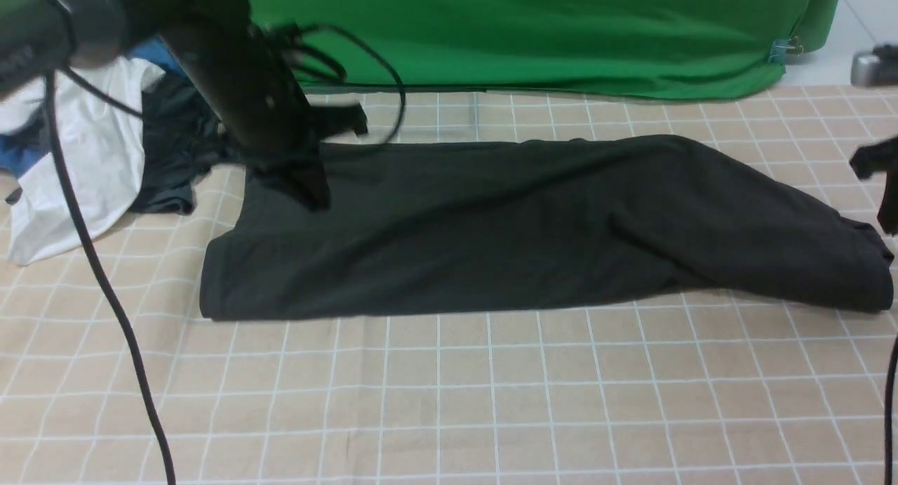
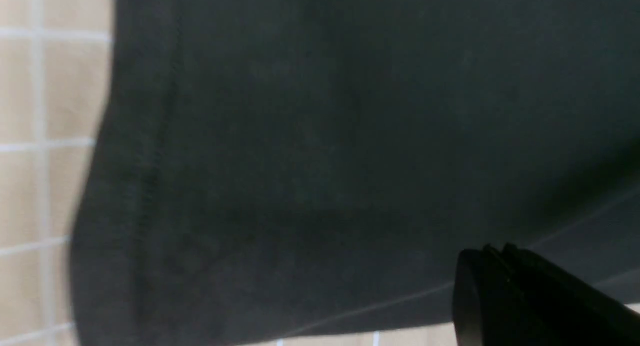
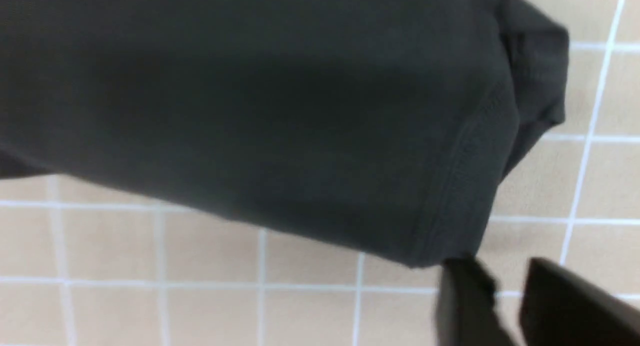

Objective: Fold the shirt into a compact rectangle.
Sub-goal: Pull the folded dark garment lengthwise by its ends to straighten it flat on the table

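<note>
Clothes pile (image 1: 98,162) beside shirt (image 1: 491,225), far left

My left gripper (image 2: 492,266) and right gripper (image 3: 507,288) are black like the plain shirt (image 1: 491,232) on beige cloth (image 1: 449,401) gridded in white, green backdrop (image 1: 526,29) behind.

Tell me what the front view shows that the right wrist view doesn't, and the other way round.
Only the front view shows the whole black shirt laid out long, the green curtain, a pile of clothes and the left arm. Only the right wrist view shows the shirt's stitched edge close up, with the right hand open beside it. Both show the shirt on the checked cloth.
</note>
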Tool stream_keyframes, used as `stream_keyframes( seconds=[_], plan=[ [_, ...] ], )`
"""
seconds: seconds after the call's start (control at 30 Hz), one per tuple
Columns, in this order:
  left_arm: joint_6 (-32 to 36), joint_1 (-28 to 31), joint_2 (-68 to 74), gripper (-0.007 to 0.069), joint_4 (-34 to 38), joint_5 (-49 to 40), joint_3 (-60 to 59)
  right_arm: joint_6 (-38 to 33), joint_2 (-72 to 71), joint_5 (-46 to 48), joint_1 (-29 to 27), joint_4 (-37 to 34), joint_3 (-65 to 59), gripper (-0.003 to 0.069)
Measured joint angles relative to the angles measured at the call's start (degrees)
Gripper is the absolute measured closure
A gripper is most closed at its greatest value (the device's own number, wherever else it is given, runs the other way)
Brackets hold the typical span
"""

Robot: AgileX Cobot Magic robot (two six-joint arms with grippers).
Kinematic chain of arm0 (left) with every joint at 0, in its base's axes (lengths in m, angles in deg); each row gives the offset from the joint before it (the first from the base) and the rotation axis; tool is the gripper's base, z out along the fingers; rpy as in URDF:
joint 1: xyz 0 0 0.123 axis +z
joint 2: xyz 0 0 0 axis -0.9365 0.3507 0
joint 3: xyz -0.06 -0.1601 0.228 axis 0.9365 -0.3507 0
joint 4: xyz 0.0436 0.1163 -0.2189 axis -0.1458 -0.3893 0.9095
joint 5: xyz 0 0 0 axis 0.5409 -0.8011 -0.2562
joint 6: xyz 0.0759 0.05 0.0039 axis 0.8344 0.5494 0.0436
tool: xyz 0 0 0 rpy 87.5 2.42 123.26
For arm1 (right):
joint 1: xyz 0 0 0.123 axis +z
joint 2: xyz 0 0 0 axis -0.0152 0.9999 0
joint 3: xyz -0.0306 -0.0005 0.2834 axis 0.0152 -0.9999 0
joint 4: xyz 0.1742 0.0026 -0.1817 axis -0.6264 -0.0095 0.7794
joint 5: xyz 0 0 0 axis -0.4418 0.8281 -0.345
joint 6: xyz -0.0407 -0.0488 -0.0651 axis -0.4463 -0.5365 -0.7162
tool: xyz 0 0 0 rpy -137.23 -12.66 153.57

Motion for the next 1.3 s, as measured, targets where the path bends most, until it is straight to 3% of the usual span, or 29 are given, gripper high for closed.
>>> stream_keyframes(
  seconds=[0.1, 0.17, 0.5, 0.6, 0.63, 0.67, 0.77, 0.83, 1.07, 1.17, 1.3],
  plan=[
    [0.0, -0.23, 0.11, 0.0613, -0.18, 3.99, -3.85, 1.1, 0.0, -4.57, -1.01, 0.0, -2.04, 0.0265],
    [-0.13, -0.23, 0.16, 0.0613, -0.8, 6.0, -5.47, 1.68, 0.18, -6.71, -1.24, -0.01, -2.29, 0.0229],
    [-0.7, -0.23, 0.16, 0.0612, -4.32, 7.46, -7.01, 3.37, 7.48, -9.59, -1.35, -0.38, -2.29, 0.0207],
    [-0.9, -0.23, 0.16, 0.0612, -4.32, 7.46, -7.01, 3.2, 8.13, -9.59, -1.35, -0.42, -2.29, 0.0251],
    [-0.89, -0.23, 0.16, 0.0612, -4.32, 7.46, -7.01, 2.75, 8.21, -9.51, -1.35, -0.42, -2.29, 0.0309],
    [-0.89, -0.23, 0.16, 0.0612, -4.32, 7.46, -7.01, 2.27, 8.21, -9.46, -1.35, -0.42, -2.29, 0.0466],
    [-1.02, -0.23, 0.16, 0.0612, -4.32, 7.46, -7.01, 1.54, 8.21, -9.19, -1.42, -0.42, -2.29, 0.059],
    [-1.04, -0.23, 0.16, 0.0612, -4.32, 7.46, -7.01, 0.52, 8.21, -8.79, -1.49, -0.42, -2.13, 0.062],
    [-1.16, -0.23, 0.16, 0.0612, -4.32, 7.46, -7.01, -0.06, 8.26, -2.57, -1.54, -0.37, 3.44, 0.0621],
    [-1.16, -0.23, 0.16, 0.0612, -4.32, 7.46, -7.01, 0.33, 8.26, -1.81, -1.54, -0.37, 4.56, 0.0587],
    [-1.33, -0.23, 0.16, 0.0612, -4.32, 7.46, -7.01, 1.34, 8.46, -2.79, -1.54, -0.63, 4.61, 0.0347]
  ],
)
